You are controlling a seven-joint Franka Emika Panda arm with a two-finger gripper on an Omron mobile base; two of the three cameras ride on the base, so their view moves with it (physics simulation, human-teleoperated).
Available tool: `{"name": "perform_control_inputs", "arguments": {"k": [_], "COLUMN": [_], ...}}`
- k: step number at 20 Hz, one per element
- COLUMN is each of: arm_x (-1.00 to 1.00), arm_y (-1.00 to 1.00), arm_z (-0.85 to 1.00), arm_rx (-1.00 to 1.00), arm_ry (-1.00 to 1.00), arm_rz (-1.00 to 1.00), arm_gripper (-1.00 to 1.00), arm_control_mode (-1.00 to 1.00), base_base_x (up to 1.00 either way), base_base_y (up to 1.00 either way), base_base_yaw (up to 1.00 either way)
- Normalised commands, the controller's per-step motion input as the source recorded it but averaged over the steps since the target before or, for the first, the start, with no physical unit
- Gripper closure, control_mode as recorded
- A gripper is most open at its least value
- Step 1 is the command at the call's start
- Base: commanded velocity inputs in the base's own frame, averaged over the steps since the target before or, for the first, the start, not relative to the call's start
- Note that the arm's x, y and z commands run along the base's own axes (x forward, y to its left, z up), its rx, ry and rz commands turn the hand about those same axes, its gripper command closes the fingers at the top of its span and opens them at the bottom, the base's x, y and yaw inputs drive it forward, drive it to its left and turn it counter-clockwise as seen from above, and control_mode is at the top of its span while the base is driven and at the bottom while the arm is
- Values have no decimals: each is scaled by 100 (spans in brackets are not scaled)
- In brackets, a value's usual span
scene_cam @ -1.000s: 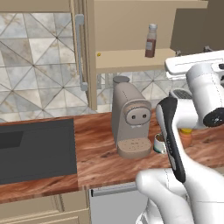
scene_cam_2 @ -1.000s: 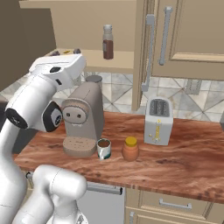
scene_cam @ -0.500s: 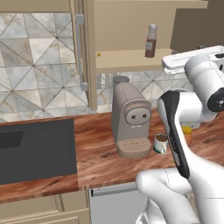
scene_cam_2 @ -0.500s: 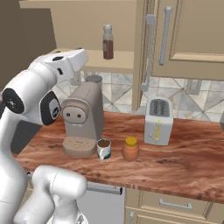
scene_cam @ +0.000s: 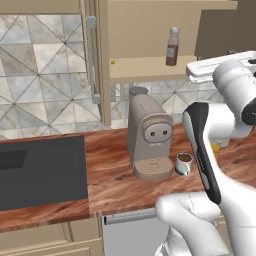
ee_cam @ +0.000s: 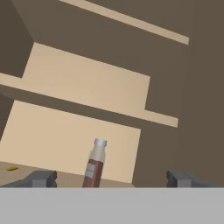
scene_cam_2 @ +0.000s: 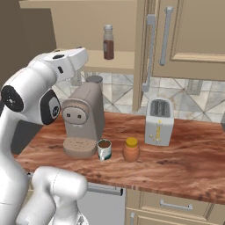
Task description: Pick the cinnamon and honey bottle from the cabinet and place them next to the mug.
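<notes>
The gripper [ee_cam: 111, 178] has risen since a second ago and now points into the cabinet [scene_cam_2: 118, 61], its jaws wide apart and empty. The cinnamon [ee_cam: 94, 163] stands upright on the cabinet shelf as before. The honey bottle [scene_cam_2: 131, 149] stays just beside the mug [scene_cam_2: 104, 149], on the side away from the coffee machine [scene_cam_2: 83, 119].

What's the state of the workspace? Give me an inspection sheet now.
Surface: brown wood-grain counter, dark sink at its left.
Job's things: cinnamon upright on the cabinet shelf; honey bottle on the counter beside the mug, apart from it.
Clutter: coffee machine, toaster.
Gripper: gripper open, empty, facing the cinnamon.
Cables: nothing seen.
Surroundings: tiled backsplash, cabinet door handle.
</notes>
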Motion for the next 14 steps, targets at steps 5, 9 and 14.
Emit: {"name": "perform_control_inputs", "arguments": {"k": [5, 9, 14], "arm_x": [12, 51, 40], "arm_y": [0, 0, 0], "arm_z": [-1, -5, -7], "arm_rx": [0, 0, 0], "arm_ry": [0, 2, 1], "arm_rz": [0, 0, 0], "arm_gripper": [-100, -100, -100], "arm_control_mode": [-100, -100, -100], "base_base_x": [0, 0, 0], "base_base_y": [0, 0, 0], "base_base_yaw": [0, 0, 0]}}
